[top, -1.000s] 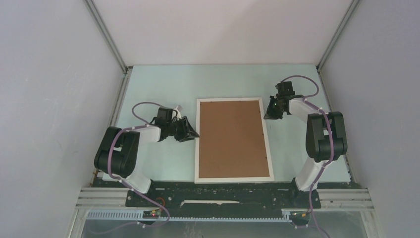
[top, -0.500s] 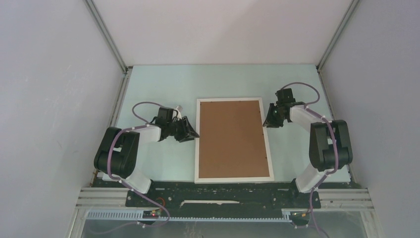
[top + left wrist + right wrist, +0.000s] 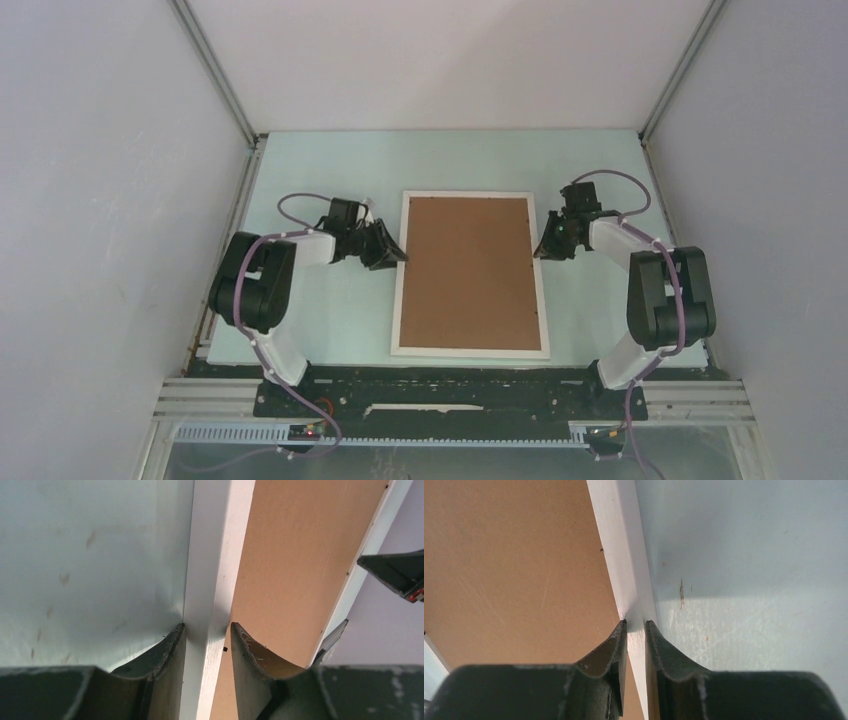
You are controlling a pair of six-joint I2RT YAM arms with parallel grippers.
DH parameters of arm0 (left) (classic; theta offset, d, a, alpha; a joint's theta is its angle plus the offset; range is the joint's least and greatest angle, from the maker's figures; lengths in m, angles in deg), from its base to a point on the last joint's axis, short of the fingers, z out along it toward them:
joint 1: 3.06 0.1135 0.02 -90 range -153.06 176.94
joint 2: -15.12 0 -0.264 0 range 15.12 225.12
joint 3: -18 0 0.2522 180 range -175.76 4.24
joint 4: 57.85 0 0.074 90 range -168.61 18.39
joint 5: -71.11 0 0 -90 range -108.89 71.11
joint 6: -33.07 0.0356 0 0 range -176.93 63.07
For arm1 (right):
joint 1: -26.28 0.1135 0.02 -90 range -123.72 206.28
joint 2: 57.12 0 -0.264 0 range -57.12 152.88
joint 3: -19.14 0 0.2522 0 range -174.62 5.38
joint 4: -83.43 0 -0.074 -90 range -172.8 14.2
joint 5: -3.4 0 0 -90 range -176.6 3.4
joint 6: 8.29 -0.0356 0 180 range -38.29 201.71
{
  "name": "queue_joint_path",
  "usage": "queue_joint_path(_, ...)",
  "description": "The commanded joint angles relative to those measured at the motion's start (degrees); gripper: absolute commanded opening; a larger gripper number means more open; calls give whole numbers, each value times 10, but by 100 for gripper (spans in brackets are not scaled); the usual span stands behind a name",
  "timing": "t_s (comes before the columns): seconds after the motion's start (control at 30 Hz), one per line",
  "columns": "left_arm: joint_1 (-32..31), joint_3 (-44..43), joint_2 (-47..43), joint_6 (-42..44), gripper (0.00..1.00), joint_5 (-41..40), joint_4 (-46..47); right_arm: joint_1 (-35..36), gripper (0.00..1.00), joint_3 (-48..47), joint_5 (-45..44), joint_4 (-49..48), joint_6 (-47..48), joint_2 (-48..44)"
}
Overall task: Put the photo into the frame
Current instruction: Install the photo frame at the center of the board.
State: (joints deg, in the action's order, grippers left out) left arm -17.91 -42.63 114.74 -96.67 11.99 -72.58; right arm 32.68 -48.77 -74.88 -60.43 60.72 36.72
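Shows the frame [image 3: 470,353] lying back-up in the middle of the surface [image 3: 450,160], long sides running 12 to 6 o'clock, the brown backing board [image 3: 468,270] filling it. Finds the left tool [image 3: 396,251] at the frame's 9 o'clock rim, clenched across the white moulding, one finger outside and one on the board side. Finds the right tool [image 3: 542,246] at the 3 o'clock rim, nearly shut, its fingertips resting on it.

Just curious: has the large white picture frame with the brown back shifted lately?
Yes. The white picture frame slid away from the black base rail, toward the back wall.
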Motion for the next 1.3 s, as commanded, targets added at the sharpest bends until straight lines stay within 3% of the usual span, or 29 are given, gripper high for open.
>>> queue_joint_path(0.0,-31,-69,58,-30,38,12,45,24,23,-9,91,-30,-38,56)
queue_joint_path(0.27,-13,-39,-29,24,54,-10,-23,10,36,1,40,10,-6,13)
queue_joint_path(0.43,14,-6,-78,45,62,-2,-34,3,34,12,51,-8,-7,32)
queue_joint_path(0.93,18,-35,-32,65,41,-46,-66,2,26,2,52,-8,-1,34)
queue_joint_path(1.27,18,-52,0,62,44,-58,-63,8,24,0,46,-6,3,32)
